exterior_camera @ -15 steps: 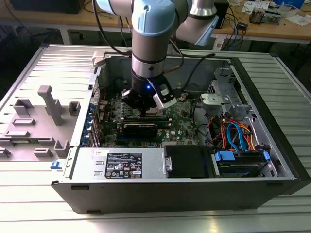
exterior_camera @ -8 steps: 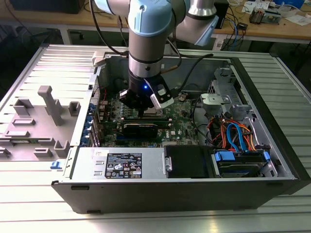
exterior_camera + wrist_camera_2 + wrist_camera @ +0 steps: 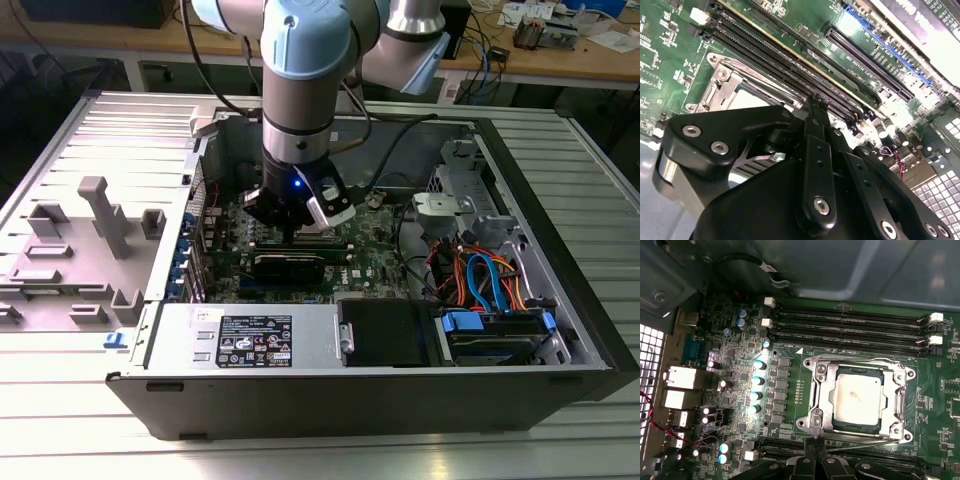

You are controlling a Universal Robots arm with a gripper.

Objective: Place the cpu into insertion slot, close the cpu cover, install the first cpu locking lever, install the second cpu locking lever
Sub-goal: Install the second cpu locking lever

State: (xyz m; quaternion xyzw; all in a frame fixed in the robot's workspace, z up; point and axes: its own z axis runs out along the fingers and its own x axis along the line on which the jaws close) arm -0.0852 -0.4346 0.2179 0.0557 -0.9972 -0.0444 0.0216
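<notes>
In the first wrist view the cpu [image 3: 858,398] lies flat in the insertion slot [image 3: 812,423], silvery top facing up. The cpu cover [image 3: 826,394] lies down around it, its cut-out framing the chip. A thin lever rod [image 3: 867,441] runs along the socket edge nearest my fingertips. My gripper [image 3: 814,444] is shut, its tips right at that edge with nothing visibly between them. In the second wrist view the closed gripper [image 3: 812,104] points at the board just beside the socket [image 3: 720,85]. In the exterior view the gripper [image 3: 290,232] hangs low inside the open computer case.
Long black memory slots [image 3: 850,322] run beside the socket. A black card [image 3: 290,266] stands upright in front of the gripper. A power supply box [image 3: 250,340] and a drive cage with coloured cables [image 3: 490,285] line the case. Grey fixtures [image 3: 95,225] sit at the exterior view's left.
</notes>
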